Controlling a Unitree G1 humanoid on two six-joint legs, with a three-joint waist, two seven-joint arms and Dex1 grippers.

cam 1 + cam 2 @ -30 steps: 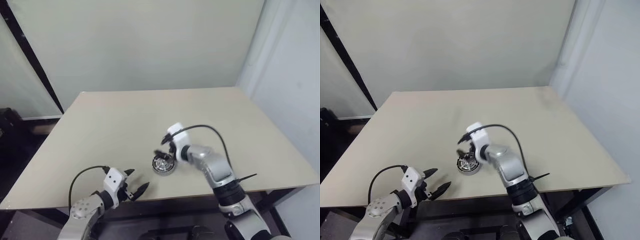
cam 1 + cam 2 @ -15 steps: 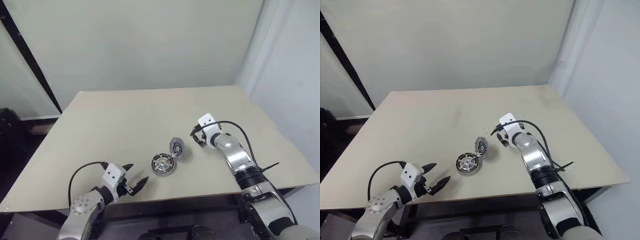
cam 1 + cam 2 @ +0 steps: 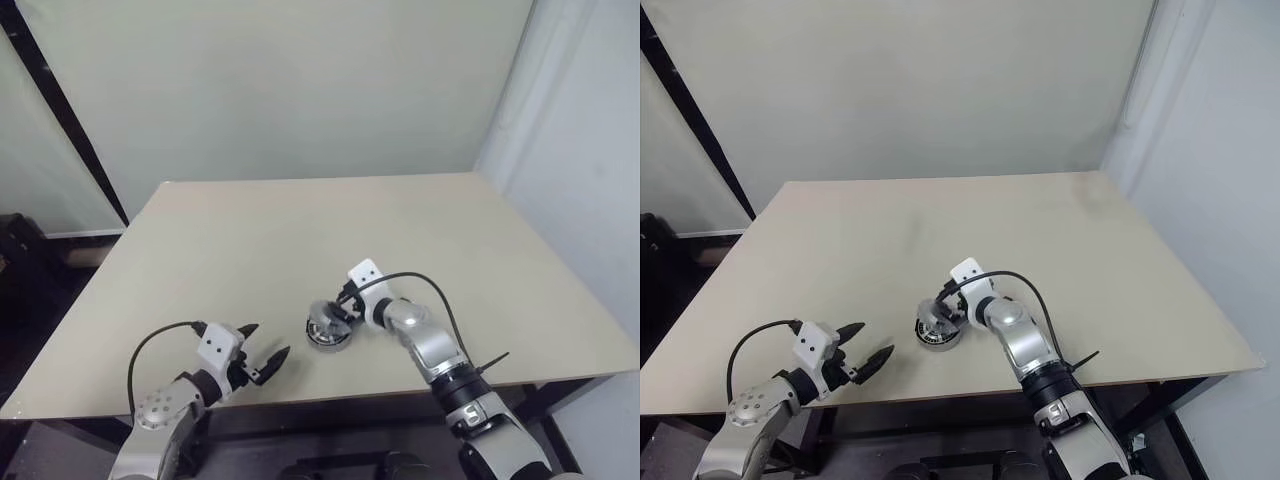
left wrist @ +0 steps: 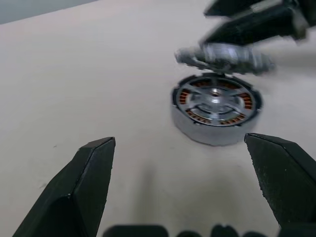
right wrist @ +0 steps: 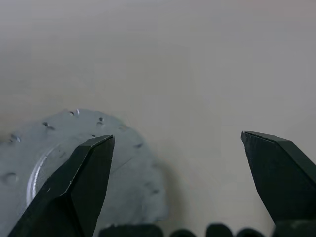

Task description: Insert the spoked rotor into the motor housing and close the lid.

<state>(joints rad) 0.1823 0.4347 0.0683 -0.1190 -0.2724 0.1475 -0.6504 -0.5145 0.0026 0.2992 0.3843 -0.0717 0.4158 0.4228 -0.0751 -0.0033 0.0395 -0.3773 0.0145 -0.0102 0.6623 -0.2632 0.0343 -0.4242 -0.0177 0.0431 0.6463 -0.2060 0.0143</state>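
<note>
Motor housing (image 4: 215, 109) sits flat on the desk (image 3: 250, 250) near its front edge, copper windings showing in a ring; spoked rotor (image 4: 216, 97) appears already seated inside it, silver spokes across the dark centre, though how fully it is bedded cannot be told.

Lid (image 4: 224, 53) hangs just above the housing's far rim, tilted, blurred in the left wrist view; right gripper (image 3: 338, 309) is right at it, black fingers above and beside the disc; in the right wrist view the fingers stand wide apart with the pale perforated lid face (image 5: 84, 168) under one of them; whether any finger actually touches the lid cannot be told.

Left gripper (image 3: 262, 358) rests low near the front edge of the desk, well apart from the housing, fingers spread, holding nothing.

Step in hand, as judged: closing the lid over the housing.

To do it well: centre the lid's hub over the rotor's hub before lowering; at present the lid sits offset toward the far side, so it needs bringing nearer across the housing; bring the disc level, since a tilted lid would catch on the rim; lower gently and press evenly; left gripper could steady the housing wall if it slides; risk is the lid slipping off the open fingers and landing askew.
</note>
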